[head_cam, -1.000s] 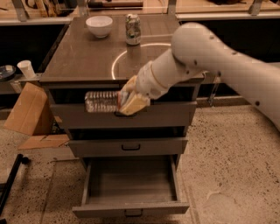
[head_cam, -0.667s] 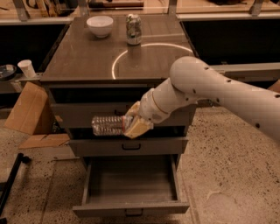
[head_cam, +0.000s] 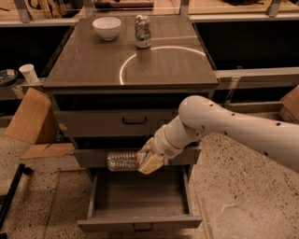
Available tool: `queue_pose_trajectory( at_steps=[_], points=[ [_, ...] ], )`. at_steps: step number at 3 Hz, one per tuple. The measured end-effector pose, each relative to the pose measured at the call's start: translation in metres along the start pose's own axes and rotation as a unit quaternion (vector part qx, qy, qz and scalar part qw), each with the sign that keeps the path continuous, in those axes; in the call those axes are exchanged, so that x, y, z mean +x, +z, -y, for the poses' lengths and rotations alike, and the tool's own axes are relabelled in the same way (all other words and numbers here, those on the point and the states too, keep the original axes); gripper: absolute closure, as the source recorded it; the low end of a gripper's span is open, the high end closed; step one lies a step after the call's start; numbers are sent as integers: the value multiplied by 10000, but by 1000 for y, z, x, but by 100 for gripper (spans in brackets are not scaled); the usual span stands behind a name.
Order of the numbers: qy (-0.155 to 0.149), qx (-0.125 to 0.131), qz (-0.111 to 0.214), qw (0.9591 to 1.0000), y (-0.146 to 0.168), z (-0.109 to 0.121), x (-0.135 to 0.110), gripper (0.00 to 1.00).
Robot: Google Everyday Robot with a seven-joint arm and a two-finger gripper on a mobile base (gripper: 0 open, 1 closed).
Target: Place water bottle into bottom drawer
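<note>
Just above the open bottom drawer [head_cam: 112,224], the gripper [head_cam: 146,160] hangs before the middle drawer [head_cam: 88,158]. Its tan fingers [head_cam: 154,164] are closed around the water bottle [head_cam: 121,161], held level and pointing left. A white bowl [head_cam: 107,27] and a can [head_cam: 143,31] stand on top of the drawer cabinet.

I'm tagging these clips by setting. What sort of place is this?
Probably a lab or workshop: speckled hard floor, loose cardboard beside a grey drawer cabinet, long bench behind. The gripper holds the water bottle sideways above the open bottom drawer.
</note>
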State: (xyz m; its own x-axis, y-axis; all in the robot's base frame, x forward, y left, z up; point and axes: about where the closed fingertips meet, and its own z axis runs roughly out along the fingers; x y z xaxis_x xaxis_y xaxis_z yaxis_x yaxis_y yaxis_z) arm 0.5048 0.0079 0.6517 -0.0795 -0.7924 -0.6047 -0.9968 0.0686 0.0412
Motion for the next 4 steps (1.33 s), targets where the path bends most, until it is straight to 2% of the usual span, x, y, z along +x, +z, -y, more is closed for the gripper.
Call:
queue_pose_trajectory(
  at_steps=[1,2,3,4],
  points=[
    [123,-12,-60,9999,14,0,17,100],
    [340,91,-111,9993,52,-7,71,100],
    [699,362,194,9967,102,-3,129,100],
    [899,388,360,9945,131,-1,157,100]
  ],
)
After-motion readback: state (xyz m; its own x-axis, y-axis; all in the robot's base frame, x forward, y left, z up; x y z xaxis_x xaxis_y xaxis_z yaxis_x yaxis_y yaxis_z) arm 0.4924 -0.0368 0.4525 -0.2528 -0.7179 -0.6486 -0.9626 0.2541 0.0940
